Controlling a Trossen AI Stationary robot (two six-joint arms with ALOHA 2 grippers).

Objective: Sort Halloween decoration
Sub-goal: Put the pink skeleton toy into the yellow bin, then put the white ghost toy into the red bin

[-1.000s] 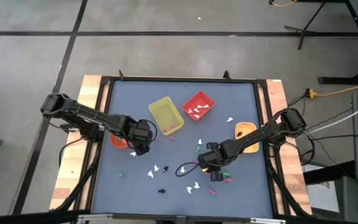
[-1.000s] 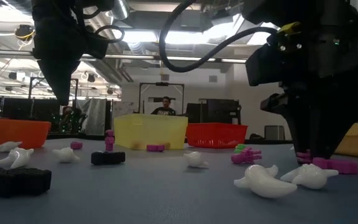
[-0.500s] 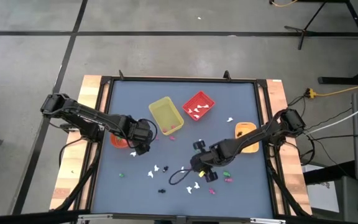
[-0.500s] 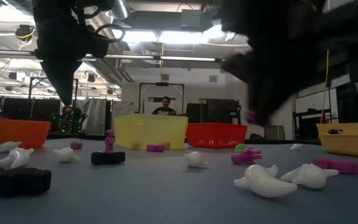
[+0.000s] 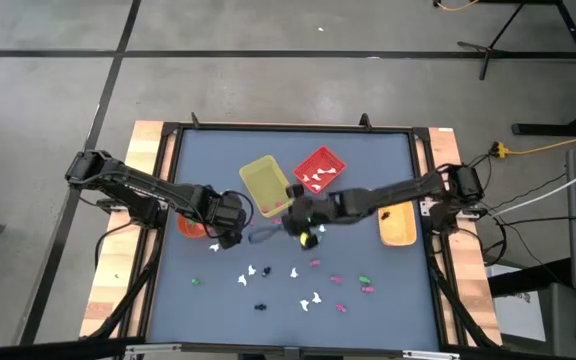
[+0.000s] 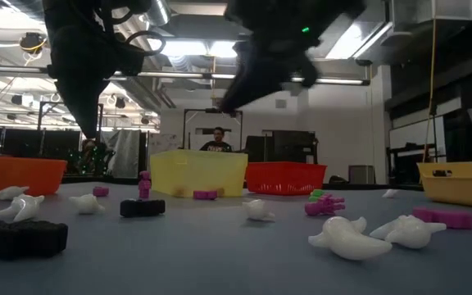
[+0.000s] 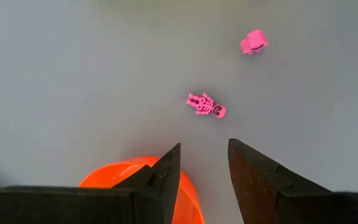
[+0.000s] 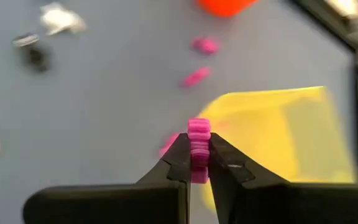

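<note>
Transport step: right end effector (image 8: 197,163) pinches pink trinket (image 8: 198,144), near yellow bin (image 5: 266,186) at its 4 o'clock, likely for drop-in. Left end effector (image 7: 204,167) parted, empty, waiting beside orange bowl (image 7: 148,186).

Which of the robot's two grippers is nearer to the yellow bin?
The right. The right gripper, shut on a pink trinket, hangs just beside the yellow bin. The left gripper waits farther off, beside the orange bowl.
</note>
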